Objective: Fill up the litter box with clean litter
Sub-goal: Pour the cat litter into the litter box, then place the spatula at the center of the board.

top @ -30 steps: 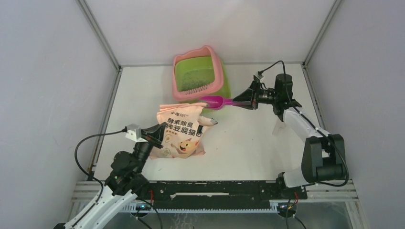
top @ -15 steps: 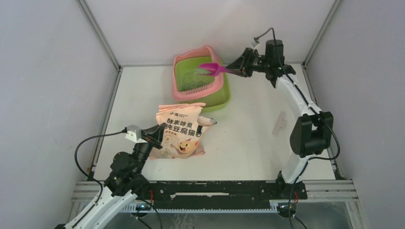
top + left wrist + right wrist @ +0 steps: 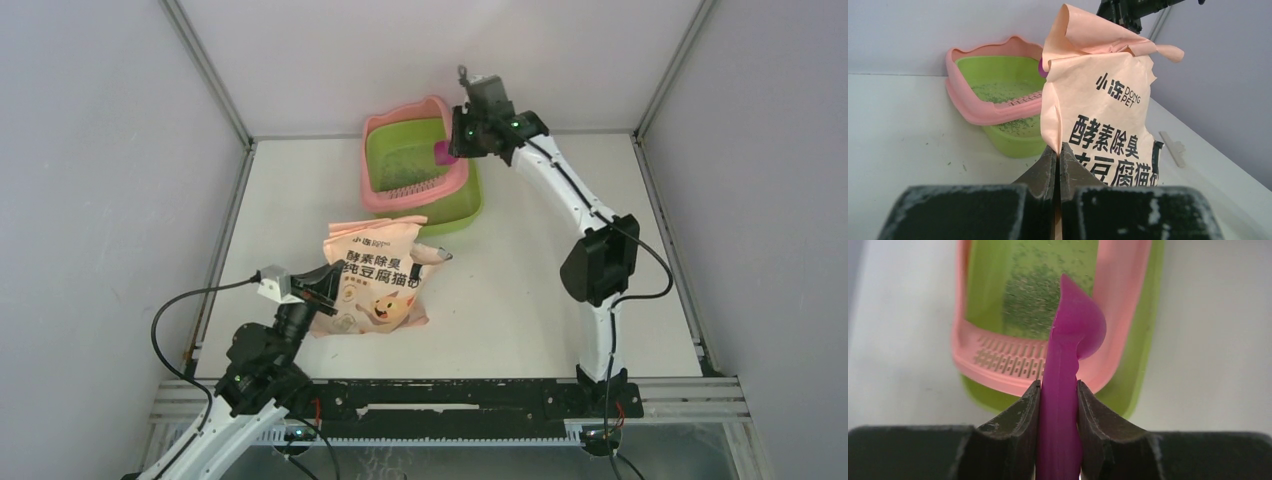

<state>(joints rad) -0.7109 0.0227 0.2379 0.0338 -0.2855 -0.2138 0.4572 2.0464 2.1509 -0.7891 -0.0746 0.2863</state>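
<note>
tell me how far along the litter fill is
Done: some litter lies in the box, a thin patch with green showing around it. In hand: the right gripper holds the scoop above the box; the left gripper pinches the edge of the bag, which stands upright. Left: likely several more scoops, since the floor is only partly covered.

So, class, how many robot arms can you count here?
2. The left arm sits at the near left, the left gripper shut on the bag's edge. The right arm reaches far, the right gripper holding the scoop over the litter box.
</note>
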